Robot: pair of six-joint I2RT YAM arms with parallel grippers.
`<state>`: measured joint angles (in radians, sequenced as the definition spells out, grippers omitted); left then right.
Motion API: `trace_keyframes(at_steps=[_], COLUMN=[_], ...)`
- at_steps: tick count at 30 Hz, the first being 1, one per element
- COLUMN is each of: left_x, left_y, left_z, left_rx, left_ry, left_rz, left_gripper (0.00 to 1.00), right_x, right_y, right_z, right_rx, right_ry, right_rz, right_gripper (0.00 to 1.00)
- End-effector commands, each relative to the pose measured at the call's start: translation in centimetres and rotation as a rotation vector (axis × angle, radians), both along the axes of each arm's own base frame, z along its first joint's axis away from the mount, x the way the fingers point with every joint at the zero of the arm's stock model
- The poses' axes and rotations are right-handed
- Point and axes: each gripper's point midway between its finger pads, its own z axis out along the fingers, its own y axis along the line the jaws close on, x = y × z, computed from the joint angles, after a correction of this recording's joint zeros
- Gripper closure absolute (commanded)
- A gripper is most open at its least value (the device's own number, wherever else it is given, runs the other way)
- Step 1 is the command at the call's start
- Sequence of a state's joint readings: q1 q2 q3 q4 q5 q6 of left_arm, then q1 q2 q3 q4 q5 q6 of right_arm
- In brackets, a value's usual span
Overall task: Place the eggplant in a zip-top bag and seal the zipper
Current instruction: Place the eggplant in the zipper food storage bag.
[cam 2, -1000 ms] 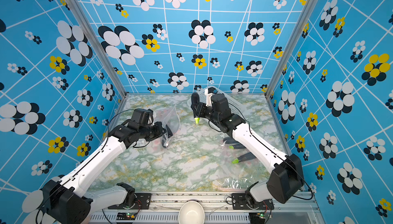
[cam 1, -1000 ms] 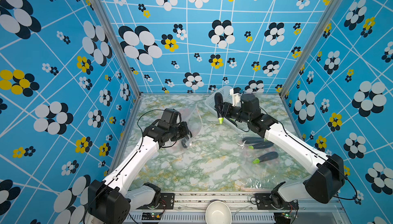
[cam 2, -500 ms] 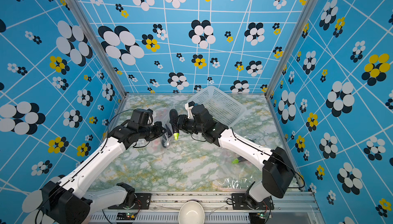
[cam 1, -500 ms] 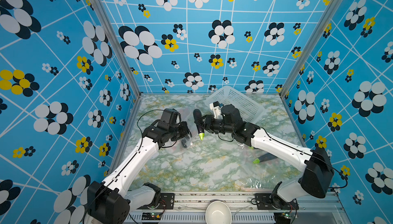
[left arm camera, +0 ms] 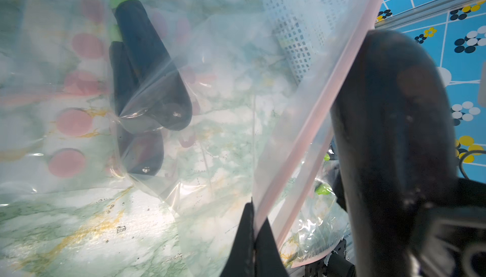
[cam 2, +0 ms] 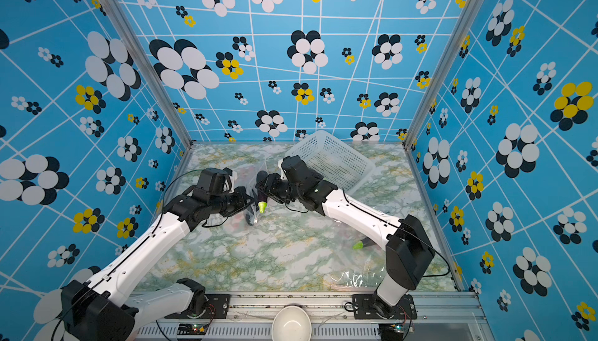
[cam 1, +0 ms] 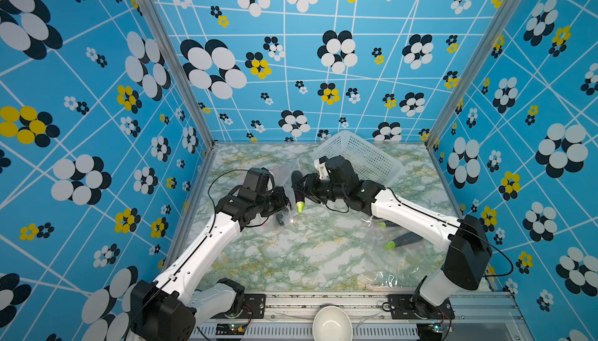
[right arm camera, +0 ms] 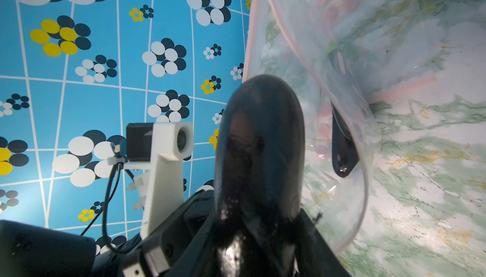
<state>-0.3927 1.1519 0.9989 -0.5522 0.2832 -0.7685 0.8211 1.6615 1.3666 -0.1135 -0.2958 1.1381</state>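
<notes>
Right pincer (cam 1: pixel 303 188) has brought the eggplant (cam 1: pixel 296 179) over from the basket (cam 1: pixel 362 158) side. It grips the eggplant stem-down just beside the bag (left arm camera: pixel 223 60) mouth, not clearly inside yet. Left pincer (left arm camera: pixel 253 217) is clamped on the bag's zipper strip, holding the mouth up. So insertion looks next and sealing hasn't started.

Count:
- Six eggplants: one held, two bagged eggplants (left arm camera: pixel 150 67) in the bag, three spare eggplants (cam 1: pixel 403 241) well apart from the bag, under the right forearm.
- At least two bags: the held one and a loose bag (cam 1: pixel 391 279) far from it at the bench (cam 1: pixel 291 258) front.
- One basket, one bowl (cam 1: pixel 331 324).
</notes>
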Motion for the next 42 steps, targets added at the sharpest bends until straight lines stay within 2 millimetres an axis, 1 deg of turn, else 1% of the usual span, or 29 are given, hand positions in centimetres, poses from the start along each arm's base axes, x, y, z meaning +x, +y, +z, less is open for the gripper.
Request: trace_keyframes(at_steps=[1, 4, 7, 9, 14, 16, 21, 22, 24, 27, 29, 31, 34, 36, 39, 42], left_x=[-0.3, -0.4, -0.3, -0.2, -0.1, -0.1, -0.1, -0.1, -0.1, -0.1, -0.1, 0.0, 0.0, 0.0, -0.1, -0.1], left_y=[0.0, 0.0, 0.0, 0.0, -0.2, -0.2, -0.3, -0.3, -0.3, -0.3, -0.3, -0.4, -0.5, -0.5, -0.3, -0.2], left_z=[0.7, 1.0, 1.2, 1.4, 1.5, 1.6, 2.2, 2.2, 2.4, 2.4, 2.3, 2.4, 2.5, 2.6, 2.7, 2.6], left_rx=[-0.03, -0.036, -0.039, -0.041, -0.049, -0.05, -0.061, -0.06, -0.061, -0.061, -0.062, -0.067, -0.074, -0.074, -0.065, -0.053], left_ry=[-0.025, -0.032, -0.038, -0.043, -0.043, -0.046, -0.06, -0.059, -0.064, -0.064, -0.061, -0.062, -0.064, -0.067, -0.069, -0.069], left_rz=[0.001, -0.004, -0.002, -0.002, -0.008, -0.008, -0.01, -0.011, -0.01, -0.01, -0.009, -0.01, -0.011, -0.012, -0.011, -0.012], left_gripper=[1.0, 1.0, 1.0, 1.0, 1.0, 1.0, 1.0, 1.0, 1.0, 1.0, 1.0, 1.0, 1.0, 1.0, 1.0, 1.0], right_x=[1.3, 1.6, 1.8, 2.0, 2.3, 2.4, 2.3, 2.3, 2.3, 2.3, 2.2, 2.2, 2.2, 2.2, 2.2, 2.0], right_y=[0.1, 0.0, -0.4, -0.7, -1.4, -1.7, -1.7, -1.6, -1.5, -1.3, -0.9, -0.9, -1.1, -1.4, -2.1, -3.6], right_z=[-1.3, -1.9, -1.9, -1.6, -0.5, -0.6, -0.8, -0.7, -0.6, -0.7, -0.7, -0.9, -1.4, -1.4, -0.2, 1.3], right_rx=[-0.031, -0.067, -0.103, -0.118, -0.138, -0.165, -0.19, -0.189, -0.184, -0.178, -0.176, -0.199, -0.237, -0.251, -0.257, -0.279], right_ry=[0.037, 0.035, 0.016, -0.003, -0.064, -0.076, -0.085, -0.09, -0.094, -0.086, -0.079, -0.087, -0.092, -0.103, -0.155, -0.232], right_rz=[-0.047, -0.049, -0.06, -0.068, -0.083, -0.084, -0.063, -0.06, -0.057, -0.047, -0.036, -0.036, -0.039, -0.044, -0.052, -0.072], right_gripper=[0.54, 0.53, 0.47, 0.44, 0.4, 0.39, 0.35, 0.35, 0.39, 0.39, 0.42, 0.42, 0.38, 0.38, 0.39, 0.4])
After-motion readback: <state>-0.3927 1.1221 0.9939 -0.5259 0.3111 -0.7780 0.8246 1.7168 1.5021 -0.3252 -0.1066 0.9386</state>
